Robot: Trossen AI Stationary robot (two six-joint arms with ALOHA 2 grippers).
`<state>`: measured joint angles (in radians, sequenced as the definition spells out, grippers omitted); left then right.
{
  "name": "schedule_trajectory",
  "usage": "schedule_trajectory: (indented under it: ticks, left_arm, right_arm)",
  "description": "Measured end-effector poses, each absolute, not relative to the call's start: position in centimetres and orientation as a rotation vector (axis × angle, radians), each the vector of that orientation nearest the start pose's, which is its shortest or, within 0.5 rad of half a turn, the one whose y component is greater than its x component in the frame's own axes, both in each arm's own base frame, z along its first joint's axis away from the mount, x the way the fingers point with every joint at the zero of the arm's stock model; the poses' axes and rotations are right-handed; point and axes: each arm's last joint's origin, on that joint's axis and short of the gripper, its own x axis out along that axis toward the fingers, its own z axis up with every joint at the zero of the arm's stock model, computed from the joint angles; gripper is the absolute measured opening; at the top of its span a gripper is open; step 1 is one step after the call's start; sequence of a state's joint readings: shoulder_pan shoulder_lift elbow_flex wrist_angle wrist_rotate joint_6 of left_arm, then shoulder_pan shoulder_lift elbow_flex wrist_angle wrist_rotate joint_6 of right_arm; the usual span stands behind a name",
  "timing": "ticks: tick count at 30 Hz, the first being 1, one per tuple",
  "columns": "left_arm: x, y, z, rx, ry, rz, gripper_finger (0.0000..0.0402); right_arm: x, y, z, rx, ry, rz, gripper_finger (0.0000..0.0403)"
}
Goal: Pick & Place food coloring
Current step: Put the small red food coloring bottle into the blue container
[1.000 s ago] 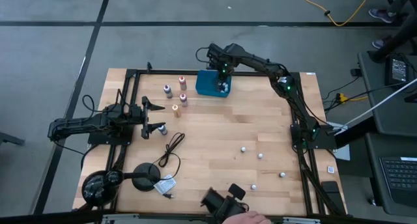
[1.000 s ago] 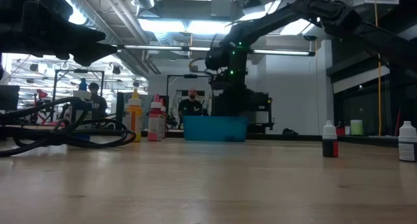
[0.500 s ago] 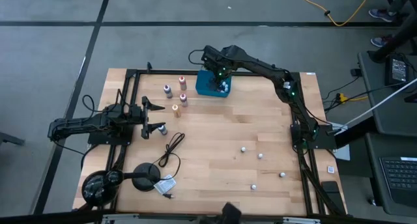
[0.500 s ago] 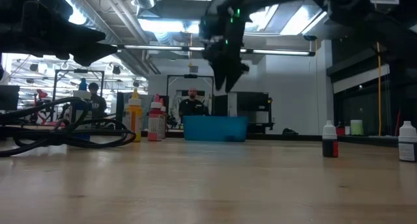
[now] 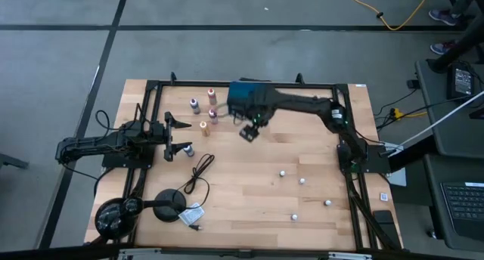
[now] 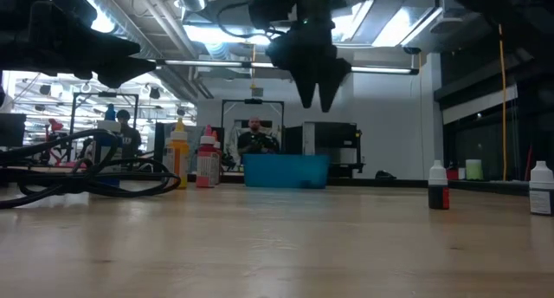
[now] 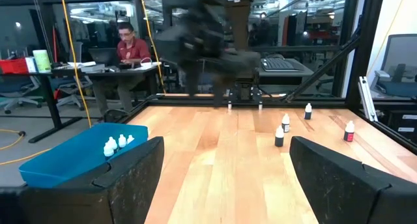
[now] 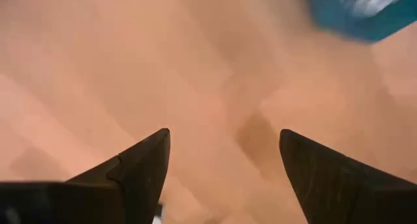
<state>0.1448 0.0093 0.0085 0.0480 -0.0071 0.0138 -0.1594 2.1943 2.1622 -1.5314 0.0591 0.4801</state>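
My right gripper [image 5: 249,133] [image 6: 317,103] hangs open above bare wood, fingers pointing down, a little nearer than the teal tray [image 5: 240,94] [image 6: 286,170], and holds nothing [image 8: 225,136]. The tray holds whitish-capped bottles [image 7: 117,144]. Several coloured food coloring bottles [image 5: 212,115] [image 5: 203,126] [image 5: 194,103] stand upright on the table left of the tray. More small bottles, seen as whitish dots [image 5: 281,171] [image 5: 302,181] [image 5: 328,203], stand on the right near part. My left gripper [image 5: 181,135] [image 7: 225,142] waits open at the left edge, with one bottle [image 5: 188,149] beside its near finger.
A black cable [image 5: 198,173] and a black round stand [image 5: 170,203] lie on the near left part. A dark frame rail [image 5: 151,101] borders the table. People sit in the room beyond the far edge [image 6: 255,135]. Bare wood shows under my right gripper [image 5: 257,158].
My right gripper has risen out of the teal tray and swung toward the table's near edge, coming to hang over bare wood in front of the tray. The bottles on the table and my left arm have stayed where they were.
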Motion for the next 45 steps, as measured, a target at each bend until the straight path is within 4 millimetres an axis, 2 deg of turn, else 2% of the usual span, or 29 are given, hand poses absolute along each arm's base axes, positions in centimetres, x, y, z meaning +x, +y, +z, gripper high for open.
schedule_trajectory:
  ticks: [4, 7, 11, 19, 26, 32, 40, 45]
  left_arm:
    - [9.7, 1.4, 17.0, 0.017, -0.046, 0.152, 0.0327]
    - [9.7, 1.4, 17.0, 0.017, -0.046, 0.152, 0.0328]
    - [9.7, 1.4, 17.0, 0.017, -0.046, 0.152, 0.0328]
    - [9.7, 1.4, 17.0, 0.017, -0.046, 0.152, 0.0328]
    - [9.7, 1.4, 17.0, 0.017, -0.046, 0.152, 0.0329]
    - [9.7, 1.4, 17.0, 0.017, -0.046, 0.152, 0.0327]
    - [9.7, 1.4, 17.0, 0.017, -0.046, 0.152, 0.0327]
    - [9.7, 1.4, 17.0, 0.017, -0.046, 0.152, 0.0329]
  right_arm:
    - [40.7, -3.6, 25.8, 0.438, 1.464, -0.515, 0.0287]
    - [39.3, -1.5, 25.3, 0.445, 1.419, -0.498, 0.0287]
    - [36.6, 1.1, 24.8, 0.465, 1.411, -0.505, 0.0287]
    - [31.8, 5.0, 23.1, 0.502, 1.429, -0.542, 0.0287]
    - [30.6, 7.7, 21.0, 0.528, 1.418, -0.488, 0.0287]
    - [30.3, 8.8, 19.3, 0.535, 1.374, -0.463, 0.0287]
    - [29.3, 8.5, 16.5, 0.522, 1.358, -0.477, 0.0287]
    - [29.0, 8.4, 16.0, 0.516, 1.369, -0.481, 0.0287]
